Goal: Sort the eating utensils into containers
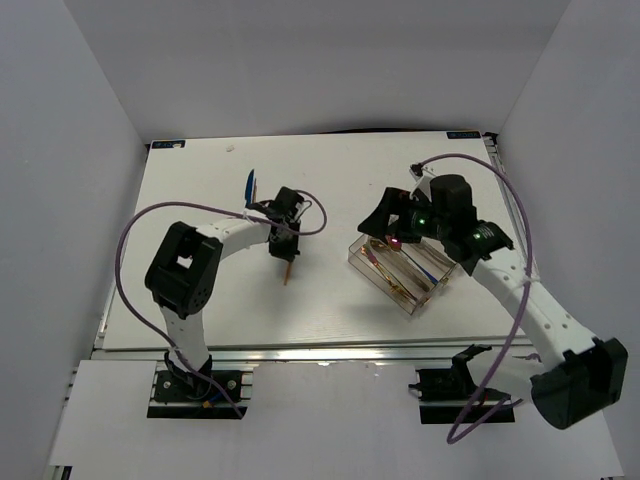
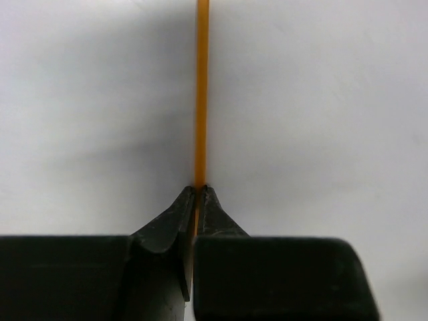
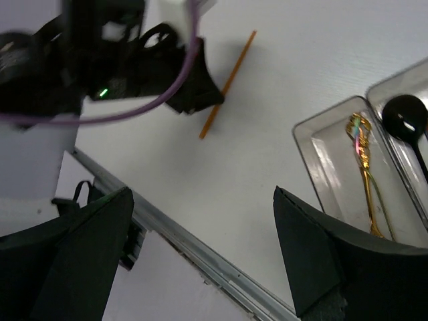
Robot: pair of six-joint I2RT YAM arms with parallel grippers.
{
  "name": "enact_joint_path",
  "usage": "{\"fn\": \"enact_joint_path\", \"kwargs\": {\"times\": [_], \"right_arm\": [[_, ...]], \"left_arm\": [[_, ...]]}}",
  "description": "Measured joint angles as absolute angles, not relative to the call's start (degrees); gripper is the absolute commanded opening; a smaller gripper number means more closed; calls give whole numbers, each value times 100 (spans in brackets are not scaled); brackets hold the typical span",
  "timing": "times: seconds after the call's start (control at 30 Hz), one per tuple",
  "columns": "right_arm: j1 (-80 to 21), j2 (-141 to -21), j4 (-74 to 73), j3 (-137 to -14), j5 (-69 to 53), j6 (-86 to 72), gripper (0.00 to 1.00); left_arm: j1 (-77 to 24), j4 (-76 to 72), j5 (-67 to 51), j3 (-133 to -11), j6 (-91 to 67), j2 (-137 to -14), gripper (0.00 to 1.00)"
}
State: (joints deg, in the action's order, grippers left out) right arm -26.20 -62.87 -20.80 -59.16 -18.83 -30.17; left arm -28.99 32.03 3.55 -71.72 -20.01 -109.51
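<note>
A thin orange-brown chopstick (image 2: 201, 87) lies on the white table, and my left gripper (image 2: 199, 188) is shut on it near one end. From the top view that left gripper (image 1: 284, 243) points down at the table and the chopstick's tip (image 1: 287, 275) sticks out below it. The clear tray (image 1: 400, 272) sits right of centre with several utensils inside. One compartment (image 3: 314, 167) holds a gold iridescent utensil (image 3: 364, 170); a dark spoon (image 3: 404, 114) lies in the one beside it. My right gripper (image 1: 383, 228) hovers open over the tray's left end, holding nothing. A blue piece (image 1: 251, 185) lies behind the left gripper.
The table's aluminium front rail (image 1: 300, 352) runs along the near edge. White walls close in the left, back and right sides. A purple cable (image 1: 130, 240) loops off the left arm, another off the right arm (image 1: 520, 215).
</note>
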Motion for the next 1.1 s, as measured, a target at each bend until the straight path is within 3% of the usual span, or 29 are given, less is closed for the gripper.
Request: {"fn": "enact_joint_path", "kwargs": {"times": [0.2, 0.47, 0.87, 1.1], "right_arm": [[-2464, -6816, -1940, -5363, -1514, -3625, 88], [-2462, -7393, -1326, -5251, -1610, -4082, 79], [-2493, -7968, -368, -5791, -2091, -4150, 71], [-2536, -8274, -130, -6141, -2355, -4095, 50]], "left_arm": [[-3566, 2797, -464, -6353, -2862, -10182, 0], [-3500, 1245, -1605, -5913, -4023, -8639, 0], [-3632, -54, -2473, -5666, -5111, -8490, 0], [-3719, -342, -2569, -5666, -5347, -8490, 0]]}}
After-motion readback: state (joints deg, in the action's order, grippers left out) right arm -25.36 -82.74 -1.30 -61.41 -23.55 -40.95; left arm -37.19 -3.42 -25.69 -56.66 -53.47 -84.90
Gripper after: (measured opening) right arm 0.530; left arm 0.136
